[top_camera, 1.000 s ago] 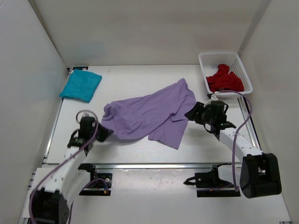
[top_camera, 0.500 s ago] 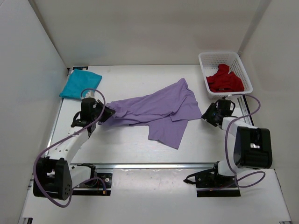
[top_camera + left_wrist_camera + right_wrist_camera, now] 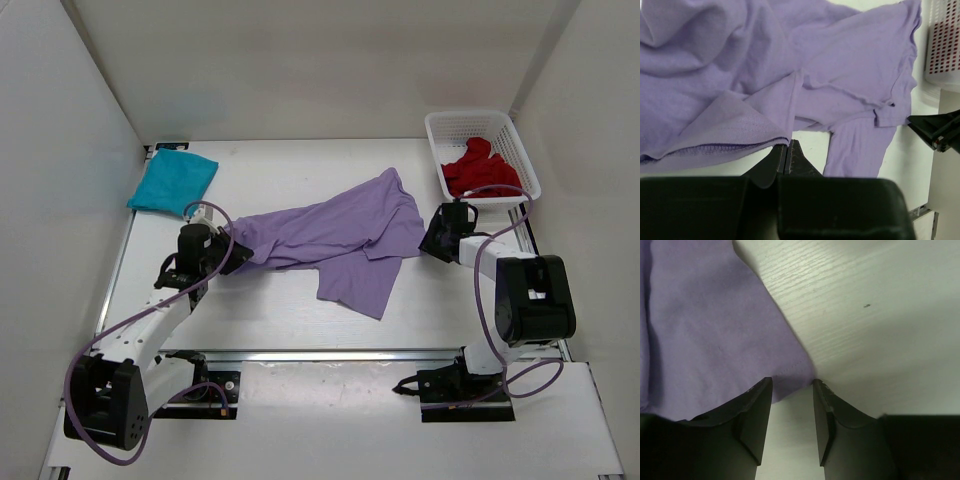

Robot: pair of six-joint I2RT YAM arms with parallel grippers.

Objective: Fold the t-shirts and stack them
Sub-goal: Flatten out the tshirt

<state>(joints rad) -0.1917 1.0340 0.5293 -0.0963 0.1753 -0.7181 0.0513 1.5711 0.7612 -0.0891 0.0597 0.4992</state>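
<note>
Now, reading the top view from left to right: the teal t-shirt (image 3: 172,183) lies folded in the upper left of the frame, well apart from both my arms. One item is therefore finished and marks the stack position.

My left gripper (image 3: 238,255) has moved up from lower left toward centre left over the last second and has drawn the lavender t-shirt (image 3: 330,235) with it. In the left wrist view the fingers are clenched on a folded hem of that shirt (image 3: 747,132). The cloth still lies in a rumpled band across the middle of the table (image 3: 300,320).

My right gripper (image 3: 432,240) backed away to the right half a second ago and has returned to the shirt's right edge. In the right wrist view its jaws stand apart, and the shirt's corner (image 3: 790,377) lies between them, not yet pinched. I judge this to be a regrasp: once the right side is secured, I can pull the shirt taut and spread it for folding. The lower flap in the centre lies flat, sticking out from under the band.

Container: the white mesh basket (image 3: 468,115) sits at upper right. It holds the dark red t-shirt (image 3: 480,172), crumpled and unfolded. Nothing else is visible in it.
</note>
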